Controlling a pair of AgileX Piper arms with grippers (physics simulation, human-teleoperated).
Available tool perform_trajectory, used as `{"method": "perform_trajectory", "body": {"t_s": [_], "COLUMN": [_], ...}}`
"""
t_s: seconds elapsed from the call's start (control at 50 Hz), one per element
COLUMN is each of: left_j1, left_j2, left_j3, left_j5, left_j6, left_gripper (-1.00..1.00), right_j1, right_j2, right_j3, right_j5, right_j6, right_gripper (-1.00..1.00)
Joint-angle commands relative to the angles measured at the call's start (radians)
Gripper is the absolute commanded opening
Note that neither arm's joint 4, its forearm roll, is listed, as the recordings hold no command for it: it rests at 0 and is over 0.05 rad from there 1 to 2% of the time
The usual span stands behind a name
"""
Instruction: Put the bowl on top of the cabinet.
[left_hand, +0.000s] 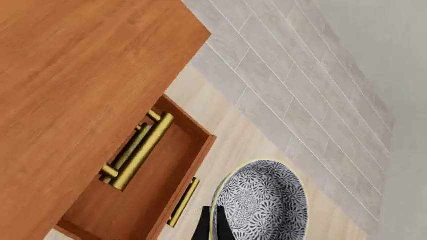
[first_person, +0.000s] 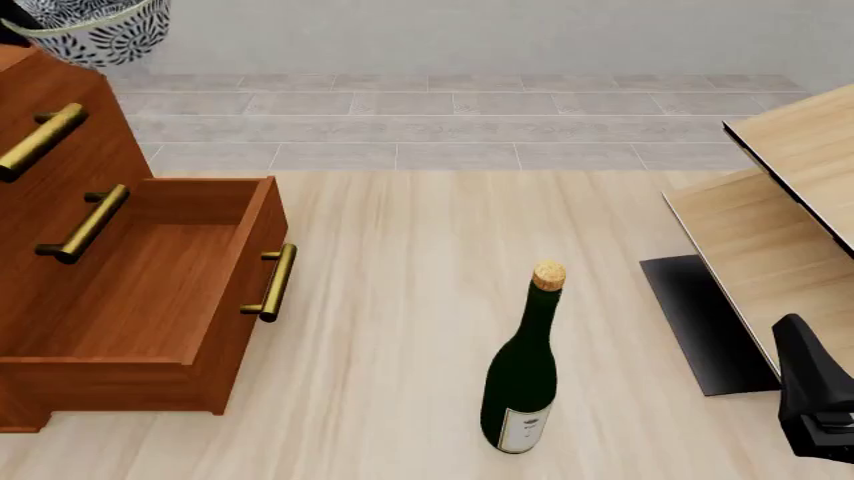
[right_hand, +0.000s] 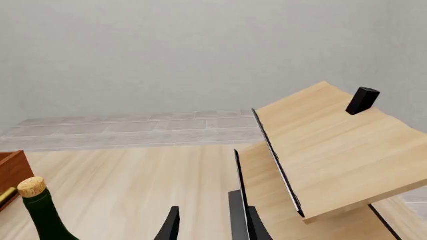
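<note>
Light was bright, even and diffuse in all three views — no glare and no clear source. Edges stayed crisp, with no blur or bending at the borders. Shadows were faint: only a soft darkening inside the open drawer (first_person: 147, 270) of the cabinet (first_person: 80, 190), and a dim sheen on the wine bottle (first_person: 523, 380) right of it.

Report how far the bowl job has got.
Done: the bowl is lifted, gripped at its rim by the left tool. In hand: the front view shows it held high, at the cabinet's top corner. Left: set it on the cabinet top and release. The right tool is open and idle.
</note>
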Motion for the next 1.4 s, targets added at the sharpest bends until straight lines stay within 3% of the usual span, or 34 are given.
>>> {"method": "perform_trajectory", "body": {"t_s": [0.02,0.5,0.84,1.06,1.4], "left_j1": [0.079,0.340,0.512,0.556,0.554], "left_j2": [0.022,0.052,0.079,0.101,0.153], "left_j3": [-0.164,-0.306,-0.294,-0.262,-0.229], "left_j5": [0.101,0.105,0.105,0.105,0.105], "left_j6": [-0.071,-0.104,-0.145,-0.167,-0.163], "left_gripper": [-1.00,-1.00,-1.00,-1.00,-1.00], "right_j1": [0.003,0.010,0.012,0.015,0.014], "right_j2": [0.000,0.000,0.000,0.000,0.000], "right_j3": [0.000,0.001,0.000,0.000,0.000], "right_j5": [0.001,0.005,0.006,0.005,0.004], "right_j6": [-0.002,-0.006,0.000,-0.009,-0.013], "right_gripper": [1.00,1.00,1.00,1.00,1.00]}}
